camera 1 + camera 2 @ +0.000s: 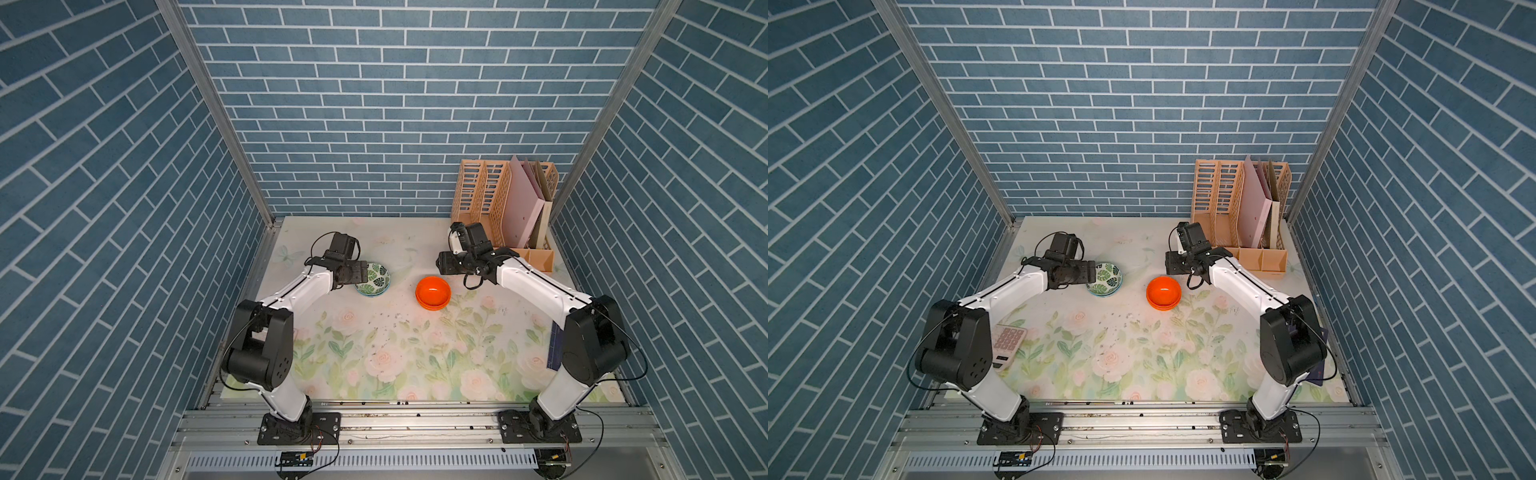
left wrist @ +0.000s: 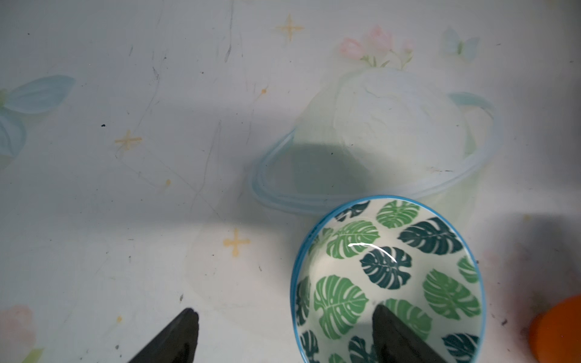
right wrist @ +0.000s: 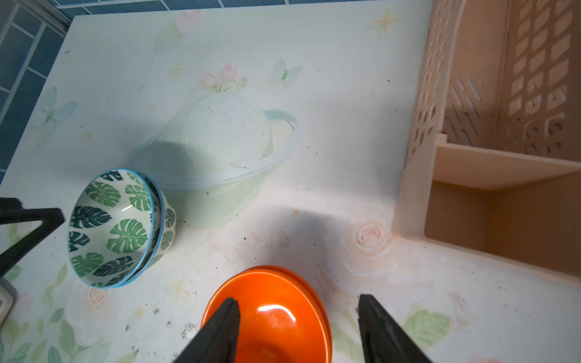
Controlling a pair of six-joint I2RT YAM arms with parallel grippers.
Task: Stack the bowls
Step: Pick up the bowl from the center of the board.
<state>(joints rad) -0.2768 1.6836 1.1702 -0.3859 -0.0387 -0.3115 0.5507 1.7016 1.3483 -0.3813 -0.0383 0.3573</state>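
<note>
Two nested pairs sit apart, glossy orange round bowls [image 1: 433, 291] at three o'clock of white leaf-print bowls [image 1: 376, 279], so we read left gripper [image 2: 284, 309] and right gripper [image 3: 298, 298], spread in the air near rims, as poised to merge them.

Two matching arms. Left arm [image 1: 299, 286] and right arm [image 1: 536, 282]: glossy white tube links with tiny dark screws along the seam. Chunky matte-black rounded joint housings [image 1: 257, 345], small round holes on the face. Thin black cables [image 1: 470, 287] loop outside each arm. Black rectangular base plates [image 1: 328, 428], silver screws at the corners. Boxy black wrist units. Left gripper [image 2: 284, 309] and right gripper [image 3: 298, 298]: black, flat, tapering wedge fingers [image 3: 217, 333].
</note>
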